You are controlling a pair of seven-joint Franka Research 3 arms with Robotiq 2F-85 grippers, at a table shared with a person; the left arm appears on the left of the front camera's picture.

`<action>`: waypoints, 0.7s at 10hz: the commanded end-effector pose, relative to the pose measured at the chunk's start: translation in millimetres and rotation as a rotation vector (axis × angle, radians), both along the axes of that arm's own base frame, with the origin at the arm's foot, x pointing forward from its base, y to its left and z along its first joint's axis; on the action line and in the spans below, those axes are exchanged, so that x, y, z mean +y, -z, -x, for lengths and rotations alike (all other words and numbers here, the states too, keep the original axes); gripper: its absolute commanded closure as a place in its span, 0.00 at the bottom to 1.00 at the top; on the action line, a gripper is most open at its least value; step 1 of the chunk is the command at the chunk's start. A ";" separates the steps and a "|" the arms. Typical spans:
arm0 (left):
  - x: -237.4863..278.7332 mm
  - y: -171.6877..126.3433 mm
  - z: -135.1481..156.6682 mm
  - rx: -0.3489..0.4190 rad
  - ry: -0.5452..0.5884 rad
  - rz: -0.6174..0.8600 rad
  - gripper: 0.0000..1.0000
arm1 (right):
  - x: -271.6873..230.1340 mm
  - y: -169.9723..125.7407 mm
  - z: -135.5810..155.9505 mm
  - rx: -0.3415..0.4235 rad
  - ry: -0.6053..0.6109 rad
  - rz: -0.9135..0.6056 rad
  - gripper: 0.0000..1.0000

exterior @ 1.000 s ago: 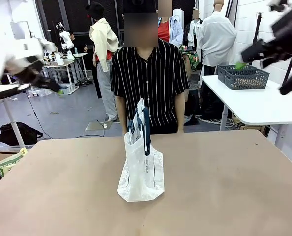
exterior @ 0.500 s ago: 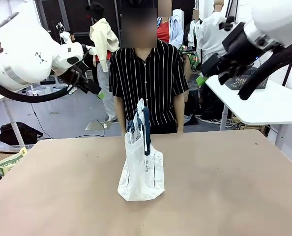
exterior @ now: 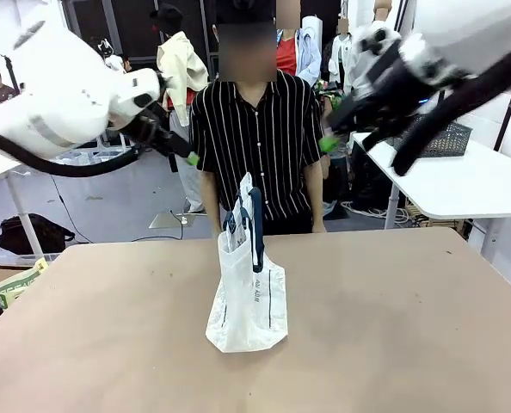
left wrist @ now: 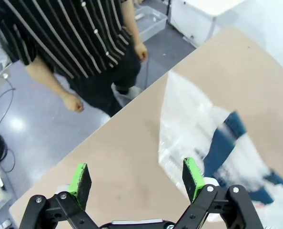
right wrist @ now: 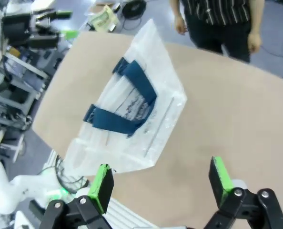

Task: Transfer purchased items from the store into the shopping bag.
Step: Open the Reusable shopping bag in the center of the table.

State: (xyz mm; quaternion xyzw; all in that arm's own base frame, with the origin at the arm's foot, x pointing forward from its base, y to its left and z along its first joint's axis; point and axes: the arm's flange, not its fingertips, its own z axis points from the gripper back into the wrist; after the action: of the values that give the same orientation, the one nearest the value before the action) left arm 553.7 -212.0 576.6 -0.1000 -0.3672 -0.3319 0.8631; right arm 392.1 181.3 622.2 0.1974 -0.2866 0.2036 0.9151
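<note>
The shopping bag (exterior: 249, 288) stands upright mid-table, translucent white with navy handles. My left gripper (exterior: 189, 157) hangs high at the left of it, in front of the person's shoulder, and is open with nothing held. High at the right, my right gripper (exterior: 328, 143) is open and holds nothing. In the left wrist view the open left gripper (left wrist: 136, 176) looks down on the bag (left wrist: 203, 129). From the right wrist, the open right gripper (right wrist: 161, 180) sees the bag (right wrist: 132, 119) well below it. The purchased items and the store are out of view.
A person in a striped shirt (exterior: 260, 138) stands at the far edge, hands down below the tabletop. The brown table (exterior: 393, 327) is bare around the bag. A white side table (exterior: 462, 185) at back right carries a dark lattice basket (exterior: 452, 138).
Both arms have swung in from the picture's outer sides toward the middle, high above the table. The bag and the person have not moved.
</note>
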 end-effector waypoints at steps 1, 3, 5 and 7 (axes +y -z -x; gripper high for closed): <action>-33.1 -2.3 -43.4 0.030 0.075 0.032 0.00 | 70.1 -7.1 -38.1 0.102 -0.040 0.044 0.00; -66.2 7.7 -58.5 0.122 0.123 -0.010 0.00 | 128.3 14.8 -53.0 0.206 -0.012 0.103 0.00; -80.2 14.7 -74.0 0.166 0.143 -0.033 0.00 | 147.0 35.6 -53.0 0.213 0.000 0.171 0.00; -95.0 21.3 -80.5 0.202 0.197 -0.046 0.00 | 152.1 56.7 -58.7 0.259 -0.006 0.167 0.00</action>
State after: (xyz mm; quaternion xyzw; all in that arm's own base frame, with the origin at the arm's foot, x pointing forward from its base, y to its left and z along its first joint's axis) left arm 623.0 -299.1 547.8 -0.1461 -0.2740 -0.4010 0.8618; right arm 450.1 333.7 566.4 0.1521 -0.1625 0.2104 0.9519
